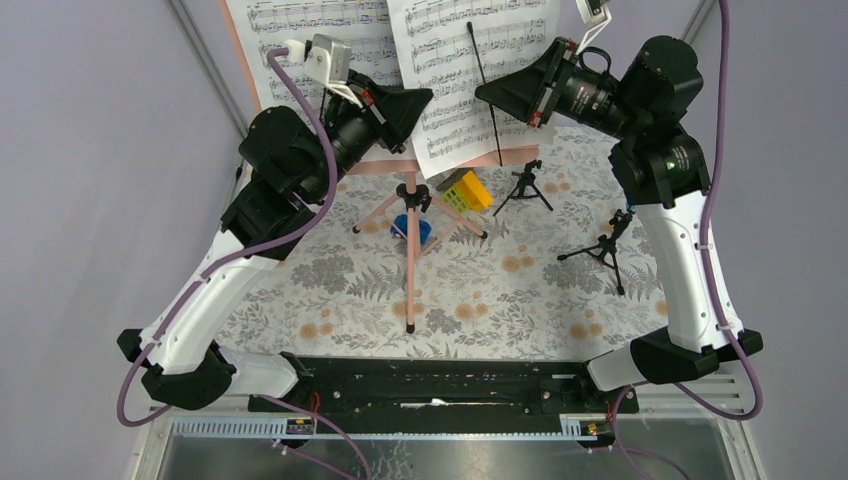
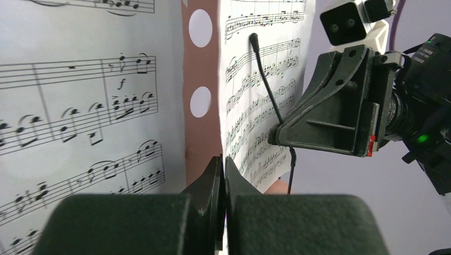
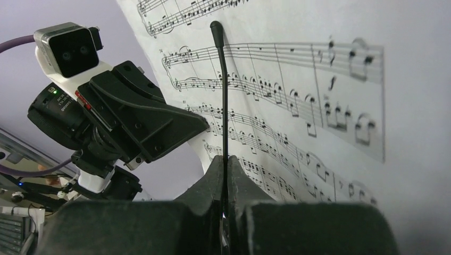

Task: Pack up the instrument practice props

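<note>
The pink music stand point(image 1: 410, 270) stands on its tripod legs mid-table, and its perforated panel point(image 2: 202, 127) shows between two white sheet-music pages. The left page point(image 1: 300, 20) leans on it. My left gripper point(image 1: 425, 100) is shut point(image 2: 223, 159) on the left edge of the right page point(image 1: 450, 50), which also shows in the left wrist view point(image 2: 276, 32). A thin black rod with a rounded tip point(image 1: 478, 60) lies across that page. My right gripper point(image 1: 487, 92) is shut point(image 3: 224, 158) on the rod point(image 3: 223, 90). Two small black tripods point(image 1: 525, 185) point(image 1: 605, 245) stand to the right.
A yellow-green block point(image 1: 468, 190) and a small blue object point(image 1: 415, 230) sit under the stand. A floral mat point(image 1: 500, 290) covers the table. The two grippers face each other closely in front of the stand. Purple walls close in on both sides.
</note>
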Robot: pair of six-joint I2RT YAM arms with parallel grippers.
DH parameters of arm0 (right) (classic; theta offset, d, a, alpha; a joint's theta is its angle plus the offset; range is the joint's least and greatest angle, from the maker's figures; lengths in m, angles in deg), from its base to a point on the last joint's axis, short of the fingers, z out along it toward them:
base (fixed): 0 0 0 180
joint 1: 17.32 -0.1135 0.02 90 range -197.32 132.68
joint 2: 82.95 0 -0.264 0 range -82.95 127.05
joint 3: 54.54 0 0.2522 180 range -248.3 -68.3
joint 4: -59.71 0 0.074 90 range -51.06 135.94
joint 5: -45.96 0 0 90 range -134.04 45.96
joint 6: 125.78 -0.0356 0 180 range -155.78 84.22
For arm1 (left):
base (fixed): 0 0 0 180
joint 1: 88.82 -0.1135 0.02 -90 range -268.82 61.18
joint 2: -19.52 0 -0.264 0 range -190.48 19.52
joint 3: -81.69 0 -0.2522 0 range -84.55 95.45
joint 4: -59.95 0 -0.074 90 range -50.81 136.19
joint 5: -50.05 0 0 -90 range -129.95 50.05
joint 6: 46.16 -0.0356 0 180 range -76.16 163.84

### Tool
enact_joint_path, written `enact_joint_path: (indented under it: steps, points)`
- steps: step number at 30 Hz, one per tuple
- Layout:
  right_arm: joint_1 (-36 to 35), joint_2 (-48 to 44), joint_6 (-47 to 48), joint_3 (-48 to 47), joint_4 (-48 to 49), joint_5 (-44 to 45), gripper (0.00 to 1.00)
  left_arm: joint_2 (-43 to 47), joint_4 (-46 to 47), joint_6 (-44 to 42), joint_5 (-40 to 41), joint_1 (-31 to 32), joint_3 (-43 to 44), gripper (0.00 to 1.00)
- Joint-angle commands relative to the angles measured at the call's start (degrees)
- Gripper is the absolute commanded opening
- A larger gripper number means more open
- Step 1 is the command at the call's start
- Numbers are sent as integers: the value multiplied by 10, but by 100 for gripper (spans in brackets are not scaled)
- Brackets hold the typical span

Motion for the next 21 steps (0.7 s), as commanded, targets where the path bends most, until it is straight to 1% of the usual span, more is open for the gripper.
enact_joint_path:
  steps: [1,10,13,17,19,21]
  points:
    - [-6,-32,20,9,49,0,0,30,28,-18,27,2,3,0]
    - [-6,-38,30,27,53,13,0,76,3,-38,51,2,9,0]
    - [-6,-41,33,31,57,16,0,103,-16,-44,70,2,7,0]
    - [-6,-43,36,35,56,22,1,154,-41,-50,108,2,-17,0]
    - [-6,-46,39,40,56,29,8,182,-63,-54,136,2,-29,0]
    - [-6,-51,43,43,55,37,19,210,-95,-56,171,2,-30,0]
